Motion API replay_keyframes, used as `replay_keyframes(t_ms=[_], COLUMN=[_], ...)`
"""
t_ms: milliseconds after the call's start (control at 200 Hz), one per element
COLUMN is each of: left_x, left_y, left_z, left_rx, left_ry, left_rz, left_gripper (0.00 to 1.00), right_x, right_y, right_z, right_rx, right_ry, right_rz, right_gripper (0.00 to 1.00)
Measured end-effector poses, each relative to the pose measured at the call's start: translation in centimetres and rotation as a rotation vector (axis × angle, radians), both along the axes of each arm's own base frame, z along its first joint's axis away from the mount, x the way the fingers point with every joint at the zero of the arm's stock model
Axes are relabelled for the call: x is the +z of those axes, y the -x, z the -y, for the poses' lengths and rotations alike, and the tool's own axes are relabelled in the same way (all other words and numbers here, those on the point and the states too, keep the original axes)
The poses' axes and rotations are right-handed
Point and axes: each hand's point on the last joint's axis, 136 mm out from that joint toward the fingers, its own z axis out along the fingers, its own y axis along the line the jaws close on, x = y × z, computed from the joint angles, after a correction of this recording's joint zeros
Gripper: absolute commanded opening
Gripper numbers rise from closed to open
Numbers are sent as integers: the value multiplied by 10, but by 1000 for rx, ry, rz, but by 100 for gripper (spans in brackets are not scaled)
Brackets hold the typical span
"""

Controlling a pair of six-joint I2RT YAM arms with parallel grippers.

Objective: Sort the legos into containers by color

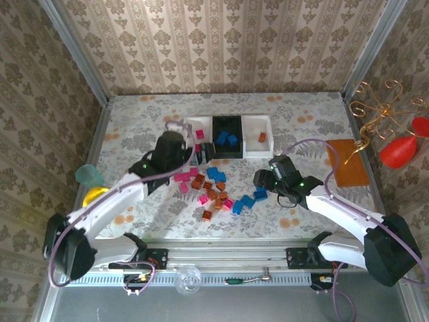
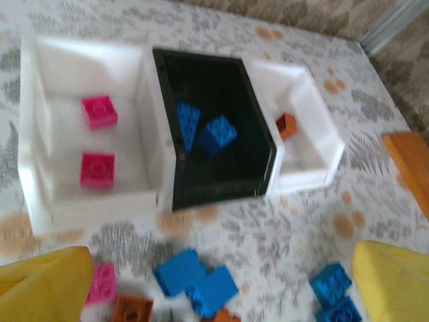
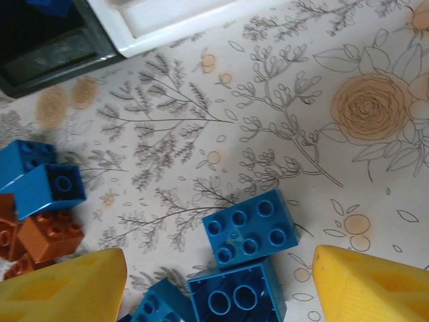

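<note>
Beneath spread right gripper (image 3: 218,275): blue legos (image 3: 249,227); left gripper (image 2: 221,278) spread wide, facing trays (image 2: 100,201).

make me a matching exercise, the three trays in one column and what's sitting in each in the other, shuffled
Column one:
1. left white tray
2. black tray
3. right white tray

Column two:
a. two blue bricks
b. one orange-brown brick
c. two pink bricks

Pairs: 1-c, 2-a, 3-b
</note>
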Motion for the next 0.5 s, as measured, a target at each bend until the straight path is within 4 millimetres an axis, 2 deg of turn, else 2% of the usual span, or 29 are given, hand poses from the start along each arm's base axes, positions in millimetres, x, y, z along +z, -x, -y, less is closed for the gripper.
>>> replay_keyframes(t_ms=[125, 245, 345, 500], left_x=[-41, -72, -82, -80], left_y=[34, 57, 68, 72], left_z=[-13, -24, -29, -31], left_rx=[-4, -2, 1, 4], left_ry=[-14, -33, -25, -8], left_rz=[-54, -105, -115, -109], left_gripper=[100, 100, 100, 100], right_x=[-22, -39, -45, -46], right_y=[3, 3, -3, -20], right_z=[1, 2, -1, -8], right_rx=[-10, -10, -1, 20], right_ry=[31, 63, 91, 161], right_rz=[-68, -123, -142, -141], right_gripper=[75, 76, 79, 79])
